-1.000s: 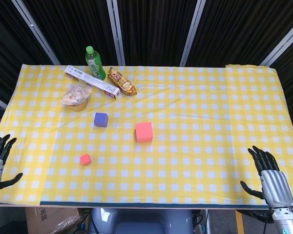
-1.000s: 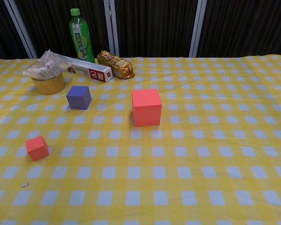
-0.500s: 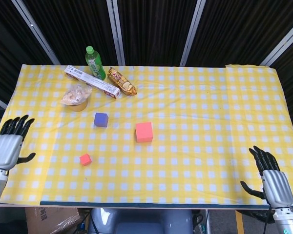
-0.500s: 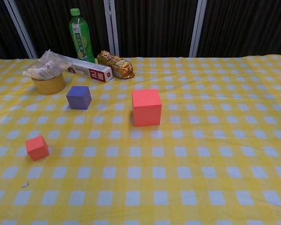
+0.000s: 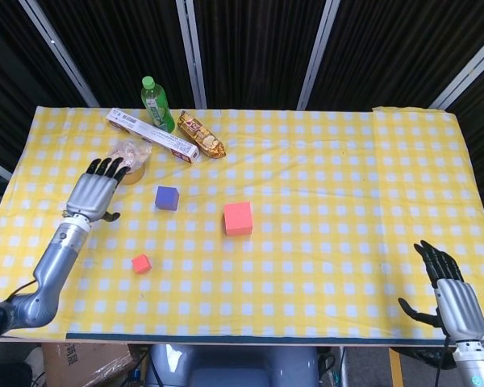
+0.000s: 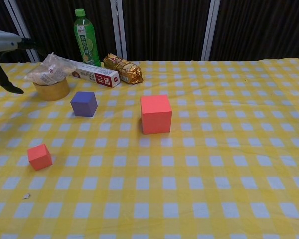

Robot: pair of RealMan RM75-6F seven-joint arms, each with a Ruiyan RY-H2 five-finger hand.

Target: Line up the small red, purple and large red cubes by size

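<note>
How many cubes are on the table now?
3. The small red cube lies nearest the front, on the left. The purple cube is behind it. The large red cube is right of the purple one. None seems hidden.

"What are those hands made of?"

"The left hand (image 5: 95,190) has a silver-grey ribbed metal back and black fingers (image 5: 105,167), on a smooth grey rounded forearm (image 5: 52,262)."

"And the other?"

"The right hand (image 5: 452,294) looks identical: silver plated back, black fingers, black thumb, narrowing to a grey wrist."
</note>
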